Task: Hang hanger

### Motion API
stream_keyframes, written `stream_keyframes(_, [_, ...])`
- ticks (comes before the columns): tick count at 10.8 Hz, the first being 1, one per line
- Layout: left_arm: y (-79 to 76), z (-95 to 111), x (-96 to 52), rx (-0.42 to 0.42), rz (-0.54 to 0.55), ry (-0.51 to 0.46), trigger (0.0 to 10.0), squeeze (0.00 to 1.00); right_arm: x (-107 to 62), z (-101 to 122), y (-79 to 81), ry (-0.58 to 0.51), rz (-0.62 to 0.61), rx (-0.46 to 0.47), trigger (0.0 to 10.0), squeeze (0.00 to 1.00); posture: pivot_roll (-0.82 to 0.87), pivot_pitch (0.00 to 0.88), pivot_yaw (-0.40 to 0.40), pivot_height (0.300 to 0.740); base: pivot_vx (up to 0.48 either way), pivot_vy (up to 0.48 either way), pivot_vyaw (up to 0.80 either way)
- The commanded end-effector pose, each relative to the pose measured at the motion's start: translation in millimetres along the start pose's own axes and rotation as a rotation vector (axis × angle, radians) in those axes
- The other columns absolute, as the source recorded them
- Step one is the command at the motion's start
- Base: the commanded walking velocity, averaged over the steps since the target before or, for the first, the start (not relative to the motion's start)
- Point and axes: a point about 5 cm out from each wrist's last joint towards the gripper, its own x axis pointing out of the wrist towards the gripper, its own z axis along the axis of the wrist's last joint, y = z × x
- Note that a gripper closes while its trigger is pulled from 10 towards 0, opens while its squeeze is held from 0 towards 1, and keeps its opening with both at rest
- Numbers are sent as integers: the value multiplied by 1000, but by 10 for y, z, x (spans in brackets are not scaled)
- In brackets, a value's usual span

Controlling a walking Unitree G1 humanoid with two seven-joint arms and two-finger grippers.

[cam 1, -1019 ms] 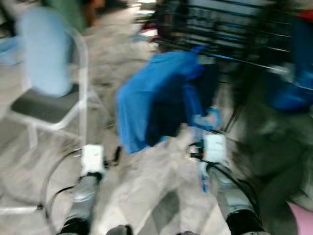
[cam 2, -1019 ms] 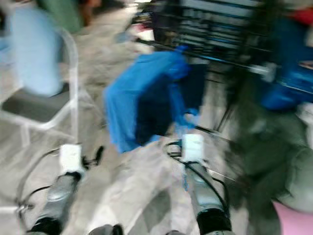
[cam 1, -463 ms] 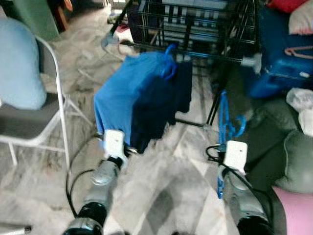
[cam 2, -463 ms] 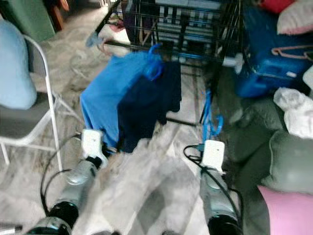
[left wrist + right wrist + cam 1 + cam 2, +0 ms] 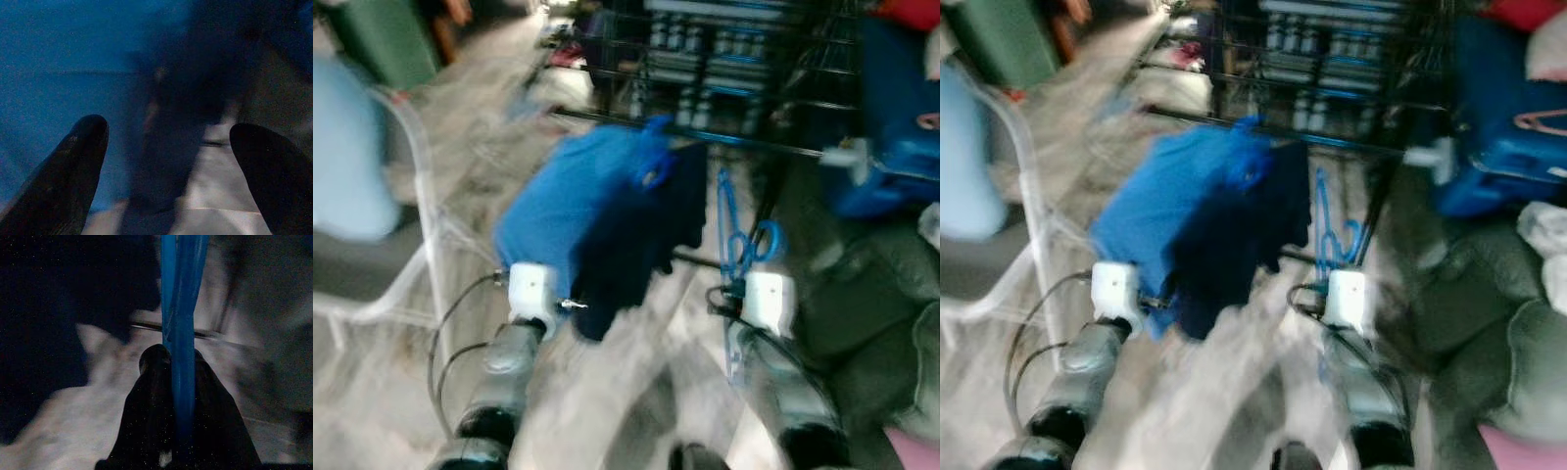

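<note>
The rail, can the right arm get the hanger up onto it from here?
Probably yes. The right gripper is shut on the blue hanger, and the hanger's top sits just under the dark rail, beside the blue shirt. Nothing seems to block the gap, though the picture is blurred.

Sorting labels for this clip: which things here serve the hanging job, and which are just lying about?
Job:
blue hanger, held in right pincer
drying rack
blue shirt, already hung
left pincer, open

Lying about:
folding chair
blue suitcase
grey cushions
</note>
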Motion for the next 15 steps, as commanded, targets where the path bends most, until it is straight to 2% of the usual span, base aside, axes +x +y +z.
stream_keyframes(1, [140, 8, -35, 18, 26, 12, 10000, 0, 6, 43, 98, -16, 27, 19, 10000, 0, -117, 128, 36, 740, 394, 0, 0])
stream_keyframes(4, [144, -32, -49, 15, 52, 30, 10000, 0, 12, 73, 134, -18, 45, 39, 10000, 0, -119, 134, 41, 740, 0, 0, 0])
stream_keyframes(6, [122, -62, -76, 21, 41, 31, 10000, 0, 31, 222, 138, -55, 42, 60, 10000, 0, -116, 145, 48, 740, 0, 0, 0])
stream_keyframes(8, [82, -98, -128, 28, 12, 29, 10000, 0, 24, 494, 141, -157, 12, 58, 10000, 0, -109, 158, 58, 740, 0, 0, 0])
stream_keyframes(12, [112, -92, -146, 32, 8, 32, 10000, 0, -112, 454, 312, -180, 60, 12, 10000, 0, -105, 164, 70, 740, 0, 0, 0])
stream_keyframes(14, [93, -86, -132, 36, -9, 35, 10000, 0, -34, 594, 284, -185, 63, 10, 10000, 0, -114, 164, 81, 740, 0, 0, 0])
stream_keyframes(15, [85, -77, -118, 37, -14, 35, 10000, 0, 52, 749, 285, -196, 80, -19, 10000, 0, -114, 165, 83, 740, 0, 0, 0])
